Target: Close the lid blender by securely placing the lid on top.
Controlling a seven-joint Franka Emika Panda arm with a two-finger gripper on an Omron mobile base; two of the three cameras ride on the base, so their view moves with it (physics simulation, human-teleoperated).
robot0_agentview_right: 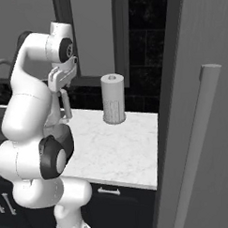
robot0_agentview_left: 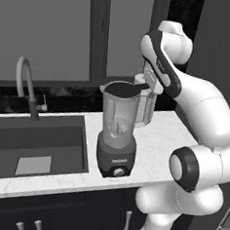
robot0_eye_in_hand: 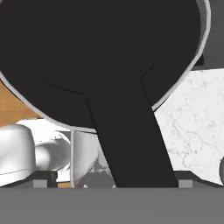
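Now the lid (robot0_agentview_left: 123,89) is seen on the mouth of the blender (robot0_agentview_left: 117,132), its tab between the open fingers of the pincer (robot0_agentview_left: 147,85) above the tabletop (robot0_agentview_left: 162,135).

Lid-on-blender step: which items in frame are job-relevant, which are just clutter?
Job:
- lid, black disc sitting at the jar mouth
- blender, on the counter by the sink
- gripper, at the lid's tab

Clutter:
- paper towel roll
- faucet
- sink
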